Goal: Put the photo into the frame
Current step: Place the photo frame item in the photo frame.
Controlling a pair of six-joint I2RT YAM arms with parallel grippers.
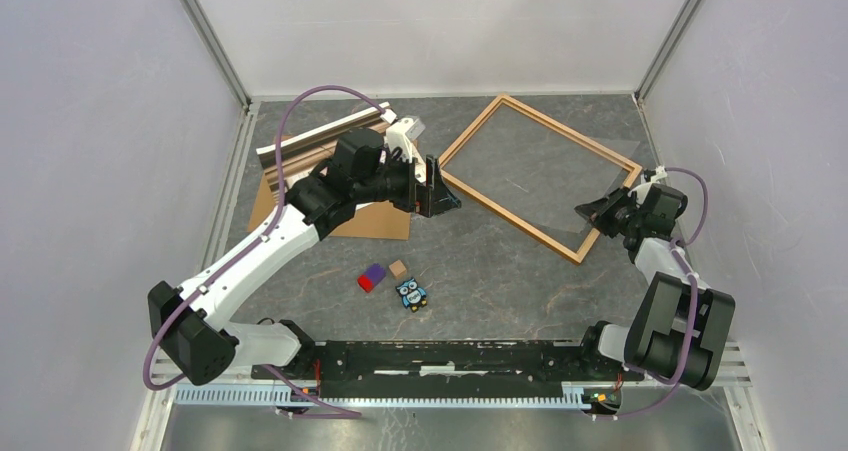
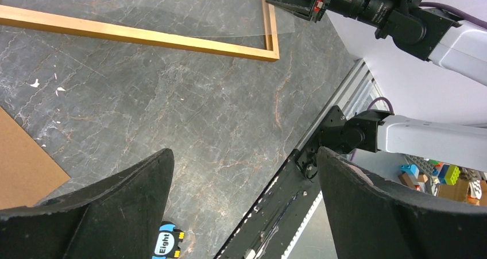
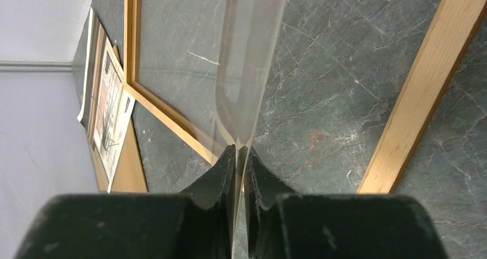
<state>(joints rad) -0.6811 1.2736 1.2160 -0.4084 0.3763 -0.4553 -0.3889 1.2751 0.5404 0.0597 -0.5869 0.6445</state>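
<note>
Photo (image 1: 315, 143), a flat print with brown and beige bands, lies at the far left of the dark marbled table (image 1: 480, 271) on a brown cardboard sheet (image 1: 380, 221), partly under the left arm. The thin light-wood frame (image 1: 472, 126) lies flat at far centre-right with a clear sheet (image 1: 540, 171) askew over it. The left gripper (image 1: 437, 186) is spread wide beside the frame's left corner. The right gripper (image 1: 590, 211) is at the frame's near-right rail. A red-and-purple block (image 1: 372, 277), a brown cube (image 1: 398, 268) and an owl figure (image 1: 411, 293) sit near the middle.

From the left wrist, the black fingers (image 2: 115, 213) stand wide apart above bare stone, with the frame's corner (image 2: 270, 41) beyond.

From the right wrist, the fingertips (image 3: 221, 173) are nearly together, pinching the curled, glossy edge of the clear sheet (image 3: 252, 52). The frame's rails (image 3: 425, 87) lie on either side of it.
</note>
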